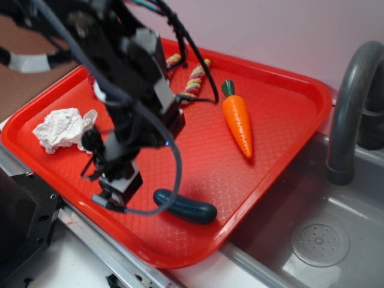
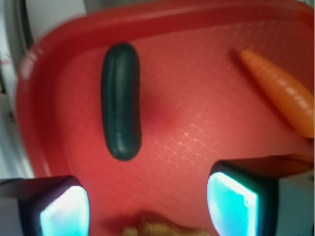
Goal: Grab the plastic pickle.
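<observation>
The plastic pickle (image 1: pixel 185 206) (image 2: pixel 121 101) is dark green and glossy and lies flat on the red tray (image 1: pixel 276 120) near its front edge. My gripper (image 1: pixel 117 191) (image 2: pixel 147 204) hovers just left of the pickle in the exterior view, a little above the tray. Its jaws are open with red tray and the tip of a tan object between them. In the wrist view the pickle lies ahead of the fingertips, nearer the left finger (image 2: pixel 64 209), untouched. The right finger (image 2: pixel 231 204) shows glowing cyan.
An orange carrot (image 1: pixel 238 122) (image 2: pixel 283 96) with a green top lies at the tray's back right. A crumpled white paper (image 1: pixel 63 128) sits at the left, a striped rope toy (image 1: pixel 192 81) at the back. A grey sink (image 1: pixel 312 234) and faucet (image 1: pixel 351 108) stand right of the tray.
</observation>
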